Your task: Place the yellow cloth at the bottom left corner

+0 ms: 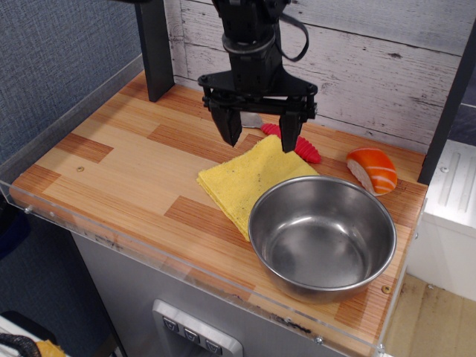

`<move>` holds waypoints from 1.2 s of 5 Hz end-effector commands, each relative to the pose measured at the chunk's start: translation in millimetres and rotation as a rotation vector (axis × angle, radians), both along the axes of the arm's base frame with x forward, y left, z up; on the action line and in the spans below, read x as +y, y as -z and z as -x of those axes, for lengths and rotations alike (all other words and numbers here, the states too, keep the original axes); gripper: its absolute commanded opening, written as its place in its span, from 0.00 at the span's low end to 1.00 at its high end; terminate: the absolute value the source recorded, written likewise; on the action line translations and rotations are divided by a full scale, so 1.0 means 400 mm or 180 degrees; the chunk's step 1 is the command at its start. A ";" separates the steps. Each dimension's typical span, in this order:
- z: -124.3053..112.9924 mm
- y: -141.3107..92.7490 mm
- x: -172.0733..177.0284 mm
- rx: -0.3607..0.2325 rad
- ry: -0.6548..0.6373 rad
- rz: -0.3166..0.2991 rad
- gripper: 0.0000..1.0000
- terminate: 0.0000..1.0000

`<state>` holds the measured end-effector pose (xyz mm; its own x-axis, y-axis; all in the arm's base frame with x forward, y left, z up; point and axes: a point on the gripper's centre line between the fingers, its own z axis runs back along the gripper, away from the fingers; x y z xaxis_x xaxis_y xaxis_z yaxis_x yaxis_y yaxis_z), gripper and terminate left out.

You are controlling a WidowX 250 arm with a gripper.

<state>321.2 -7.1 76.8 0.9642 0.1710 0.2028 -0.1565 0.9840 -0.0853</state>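
Note:
The yellow cloth [242, 182] lies folded flat on the wood tabletop near the middle, its right corner tucked against the steel bowl [321, 235]. My gripper [260, 141] is open, fingers pointing down, hovering well above the cloth's far corner. One fingertip [231, 134] stands left of that corner, the other over its right edge. Nothing is held. The bottom left corner [33, 186] of the table is bare wood behind a clear acrylic rim.
A spoon with a red ribbed handle [301, 145] lies behind the cloth, partly hidden by the gripper. A salmon sushi piece [372, 169] sits at the right back. A dark post [155, 48] stands at the back left.

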 end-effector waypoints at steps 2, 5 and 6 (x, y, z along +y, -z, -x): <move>0.005 0.075 -0.006 0.0092 -0.0056 -0.0043 1.00 0.00; 0.016 0.151 0.002 0.0202 -0.0124 -0.0081 1.00 0.00; 0.026 0.161 0.012 0.0247 -0.0125 -0.0119 1.00 0.00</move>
<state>310.2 -4.4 8.4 0.9716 0.2034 0.1212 -0.2008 0.9791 -0.0333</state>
